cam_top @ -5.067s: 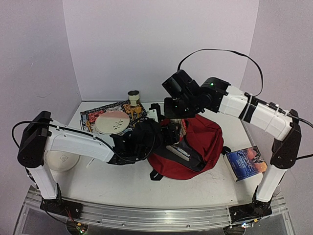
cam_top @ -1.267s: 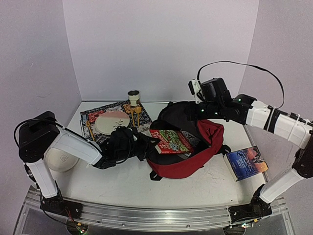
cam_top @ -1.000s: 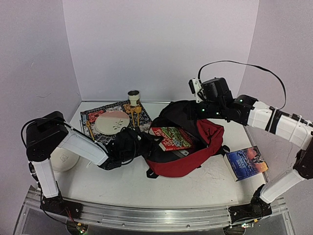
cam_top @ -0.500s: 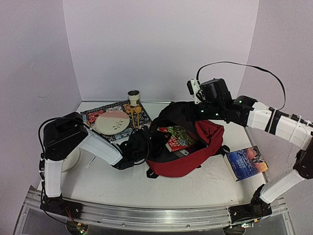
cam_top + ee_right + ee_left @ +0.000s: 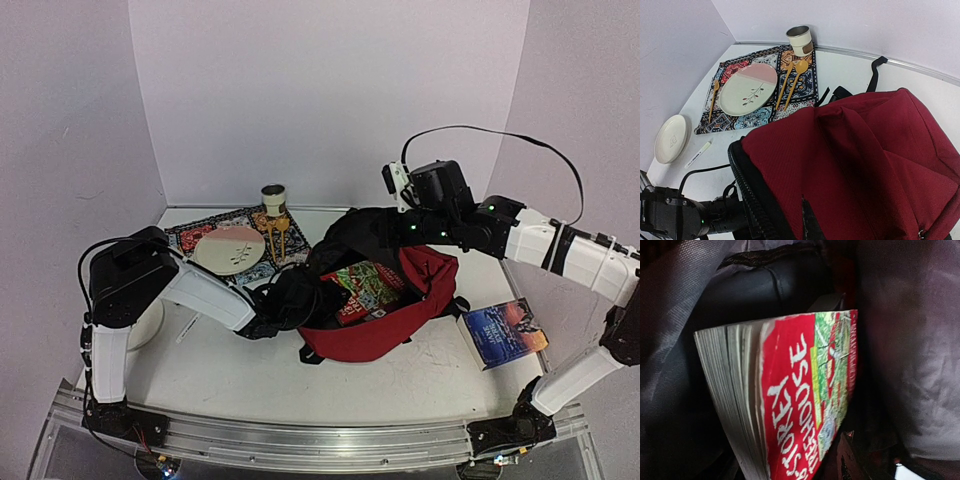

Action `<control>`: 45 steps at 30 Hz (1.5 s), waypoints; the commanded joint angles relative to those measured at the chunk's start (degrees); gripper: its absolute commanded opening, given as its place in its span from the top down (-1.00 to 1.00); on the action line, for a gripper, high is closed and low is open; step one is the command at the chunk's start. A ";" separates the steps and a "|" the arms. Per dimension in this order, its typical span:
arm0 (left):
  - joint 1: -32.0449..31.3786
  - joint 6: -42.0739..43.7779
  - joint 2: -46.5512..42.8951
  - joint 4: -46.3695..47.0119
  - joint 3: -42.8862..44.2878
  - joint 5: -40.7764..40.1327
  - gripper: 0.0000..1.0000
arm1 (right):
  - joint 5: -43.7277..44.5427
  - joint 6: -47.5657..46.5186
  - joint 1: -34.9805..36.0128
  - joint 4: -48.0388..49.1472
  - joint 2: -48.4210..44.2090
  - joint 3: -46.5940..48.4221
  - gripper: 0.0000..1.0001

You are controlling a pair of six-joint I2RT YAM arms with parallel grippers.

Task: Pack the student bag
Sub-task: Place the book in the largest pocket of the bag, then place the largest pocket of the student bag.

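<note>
One red book (image 5: pixel 365 287) in student bag (image 5: pixel 432 278), one blue book (image 5: pixel 503 333) beside

I'm working in what reads as a robotics lab cell. Plain lilac walls (image 5: pixel 330 90) box in a white table (image 5: pixel 250 375) on three sides, like a test booth. Along the bottom of the frame an aluminium rail (image 5: pixel 300 440) carries the bolted bases of two white arms (image 5: pixel 195 295), and a black cable (image 5: pixel 490 132) loops loose at upper right. The homely things look like laid-out props: a patterned placemat (image 5: pixel 185 240) with a plate (image 5: pixel 230 250) and cup (image 5: pixel 273 200) at centre left, a bag (image 5: pixel 420 300) in the middle, a book (image 5: pixel 503 333) at right.
</note>
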 commanded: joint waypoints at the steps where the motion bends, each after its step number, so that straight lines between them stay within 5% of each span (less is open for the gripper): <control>1: -0.02 3.95 -2.96 -8.53 2.94 2.53 -0.15 | -0.24 0.32 0.51 4.31 -0.29 0.62 1.00; 11: 0.07 6.54 0.33 -12.51 10.91 7.00 0.54 | -1.45 0.42 0.63 4.30 0.98 1.68 1.00; 16: 0.52 5.74 4.25 -12.55 16.76 8.81 0.63 | -1.51 0.67 0.86 4.22 0.83 1.51 1.00; 22: 0.51 5.10 6.79 -12.55 20.19 10.65 0.42 | -1.13 0.78 0.98 4.16 0.74 1.19 1.00; 30: 0.47 6.84 -1.03 -12.55 11.79 5.48 -0.03 | 0.27 0.49 0.94 3.86 0.48 0.45 1.00; 45: 0.51 15.54 -17.83 -12.73 -1.86 1.63 -0.17 | 0.07 0.96 0.95 2.81 0.75 -1.57 0.98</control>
